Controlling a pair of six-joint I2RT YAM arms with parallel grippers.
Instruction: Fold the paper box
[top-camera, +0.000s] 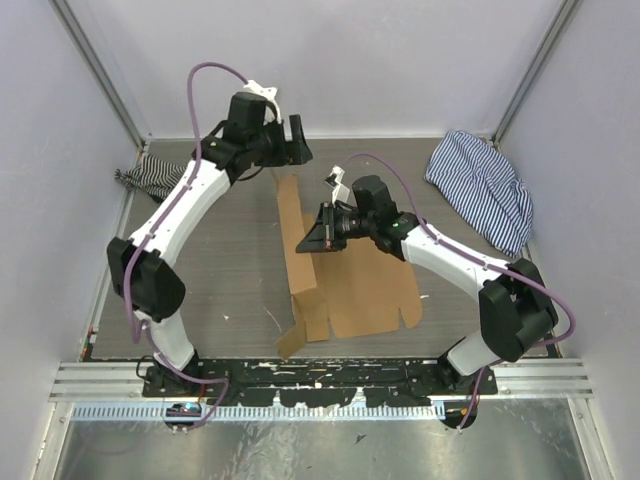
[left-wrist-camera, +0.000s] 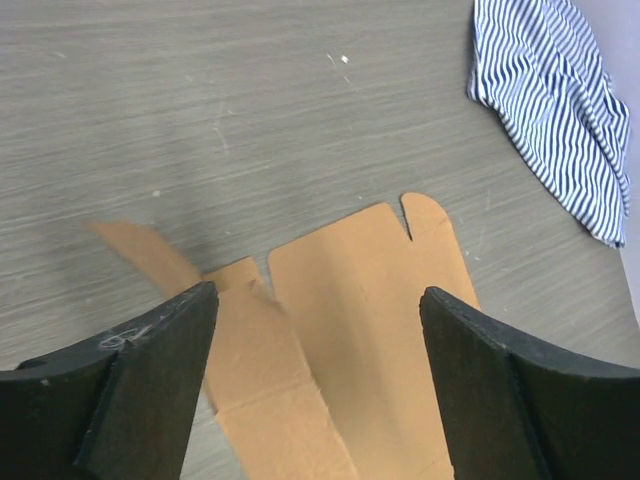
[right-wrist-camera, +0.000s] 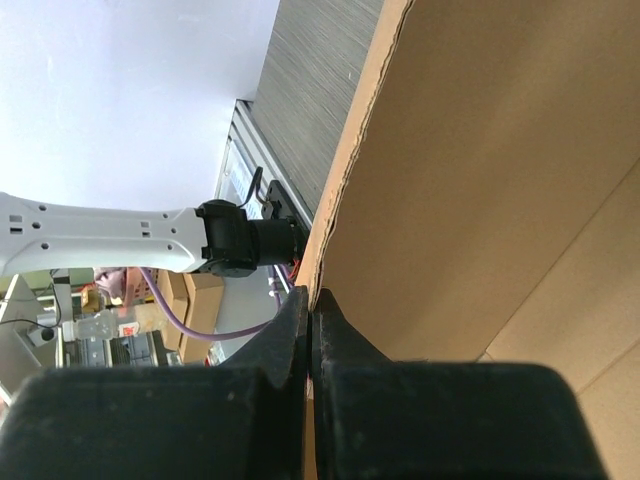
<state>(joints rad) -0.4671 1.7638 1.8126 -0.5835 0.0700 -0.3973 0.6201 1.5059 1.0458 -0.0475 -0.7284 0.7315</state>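
Brown paper box (top-camera: 365, 290) lay centred on the bench (top-camera: 230, 280), its left panel raised and pinched edge-on by the right fingers (right-wrist-camera: 345, 350). Left fingers (left-wrist-camera: 150, 390) hung wide apart above its far end, holding nothing. Risk: thin edge grip could slip, letting the panel spring flat.

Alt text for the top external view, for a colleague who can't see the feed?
The right gripper pinches a raised side panel of the brown cardboard die-cut box sheet; the open left gripper hovers near the panel's far end. A blue-striped cloth lies far right, a dark-striped cloth far left.
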